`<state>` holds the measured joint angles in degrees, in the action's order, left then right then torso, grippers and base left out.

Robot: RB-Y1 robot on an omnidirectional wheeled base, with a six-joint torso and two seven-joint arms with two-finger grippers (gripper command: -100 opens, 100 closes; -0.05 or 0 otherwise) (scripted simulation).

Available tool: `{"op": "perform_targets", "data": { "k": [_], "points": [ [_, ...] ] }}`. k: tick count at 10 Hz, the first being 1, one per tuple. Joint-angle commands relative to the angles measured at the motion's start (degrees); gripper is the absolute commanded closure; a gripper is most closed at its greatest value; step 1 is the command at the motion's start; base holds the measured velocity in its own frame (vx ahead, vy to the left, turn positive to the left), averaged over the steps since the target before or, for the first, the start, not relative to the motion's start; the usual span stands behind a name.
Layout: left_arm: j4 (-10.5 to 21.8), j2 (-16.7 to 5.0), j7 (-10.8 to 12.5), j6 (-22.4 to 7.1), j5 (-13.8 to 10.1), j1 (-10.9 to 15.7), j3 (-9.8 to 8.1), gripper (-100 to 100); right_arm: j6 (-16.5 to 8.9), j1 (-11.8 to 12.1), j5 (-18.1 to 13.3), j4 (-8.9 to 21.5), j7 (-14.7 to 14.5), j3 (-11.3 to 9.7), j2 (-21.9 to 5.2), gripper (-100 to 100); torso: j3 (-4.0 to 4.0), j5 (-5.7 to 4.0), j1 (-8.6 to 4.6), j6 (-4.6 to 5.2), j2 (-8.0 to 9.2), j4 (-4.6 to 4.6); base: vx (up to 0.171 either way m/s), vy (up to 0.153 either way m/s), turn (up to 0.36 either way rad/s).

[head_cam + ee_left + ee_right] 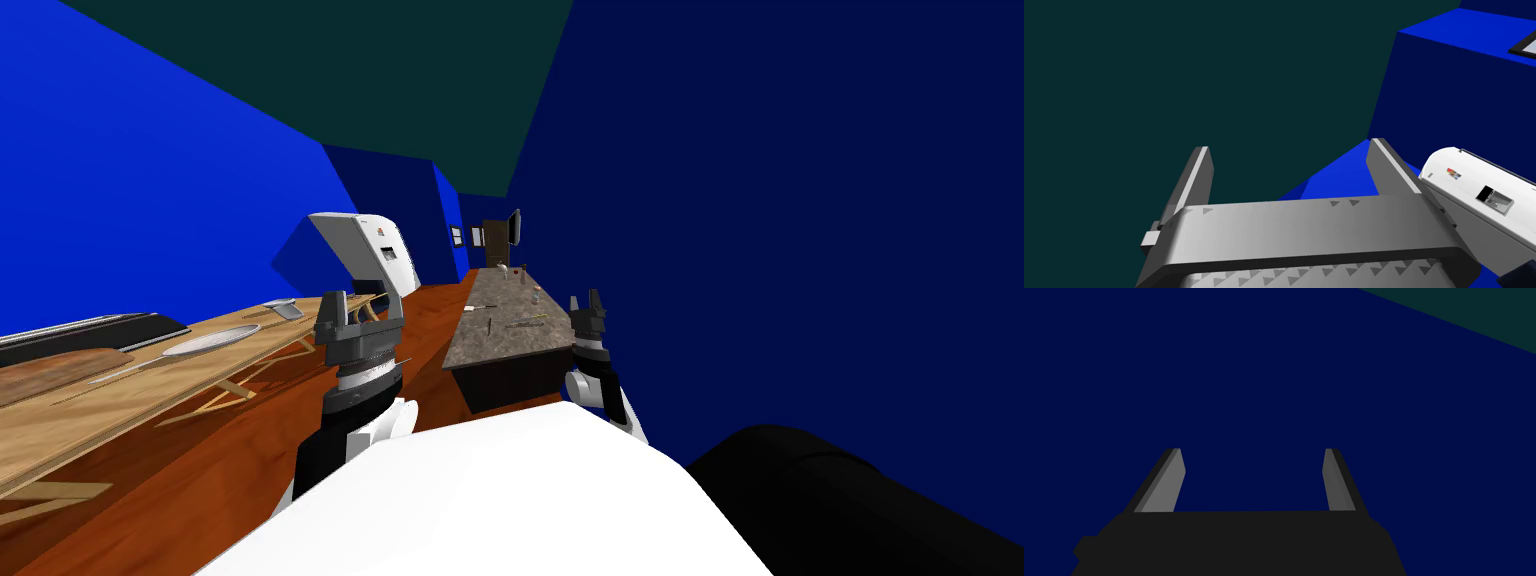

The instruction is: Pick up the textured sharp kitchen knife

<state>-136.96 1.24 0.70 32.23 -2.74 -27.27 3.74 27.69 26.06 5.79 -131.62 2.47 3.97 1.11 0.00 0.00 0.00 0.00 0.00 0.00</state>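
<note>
A long, thin grey knife-like thing [135,368] lies on the wooden table [60,420] at my left, beside a grey plate [210,340]. My left gripper [360,310] is raised in front of me, to the right of that table's end and well away from the blade, fingers open and empty. In the left wrist view the left gripper [1291,170] points up past a white appliance [1484,195]. My right gripper [587,303] is held up near the dark stone counter [500,345], open; its wrist view shows the right gripper [1254,473] holding nothing.
A tall white appliance [365,250] stands past the wooden table. The stone counter carries several small items, among them a thin one [525,322] too small to name. A dark tray [90,335] and a brown board [50,370] lie on the table. A black mass [850,500] sits at my lower right.
</note>
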Motion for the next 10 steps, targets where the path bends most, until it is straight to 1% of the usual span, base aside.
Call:
{"op": "perform_targets", "data": {
  "k": [1,3,6,7,8,9,10],
  "points": [
    [1.0,-1.8,-0.2,-0.9,0.1,1.1,-0.1,-100,0.0,0.0,0.0,0.0,0.0,0.0,0.0,0,0.0,0.0,0.0,0.0,0.0,0.0,-0.006,0.01,-0.063],
    [3.4,-4.4,-0.7,-3.0,0.3,3.6,-0.34,-100,0.0,0.0,0.0,0.0,0.0,0.0,0.0,0,0.02,0.02,0.11,0.02,0.04,0.01,-0.019,0.035,-0.106],
    [9.0,-7.9,-2.1,-8.0,0.9,9.5,-0.92,-100,0.0,0.0,0.0,0.0,0.0,0.0,0.0,0,0.02,0.05,0.23,0.02,0.05,0.01,-0.024,0.056,-0.164],
    [10.5,-8.9,-2.7,-9.6,1.1,11.0,-1.17,-100,0.0,0.0,0.0,0.0,0.0,0.0,0.0,0,0.04,0.05,0.25,0.02,0.08,0.01,-0.038,0.066,-0.196],
    [11.5,-8.9,-2.7,-10.5,1.1,12.1,-1.17,-100,0.0,0.0,0.0,0.0,0.0,0.0,0.0,0,0.05,0.06,0.26,0.02,0.1,0.02,-0.035,0.048,-0.061],
    [13.7,-9.8,-3.4,-12.8,1.4,14.3,-1.44,-100,0.0,0.0,0.0,0.0,0.0,0.0,0.0,0,0.05,0.06,0.21,-0.01,0.08,0.02,-0.026,0.041,-0.137],
    [15.8,-10.6,-4.2,-14.2,1.6,16.4,-1.73,-100,0.0,0.0,0.0,0.0,0.0,0.0,0.0,0,0.03,0.04,0.18,0.02,0.05,0.01,-0.032,0.056,-0.218]
  ]
}}
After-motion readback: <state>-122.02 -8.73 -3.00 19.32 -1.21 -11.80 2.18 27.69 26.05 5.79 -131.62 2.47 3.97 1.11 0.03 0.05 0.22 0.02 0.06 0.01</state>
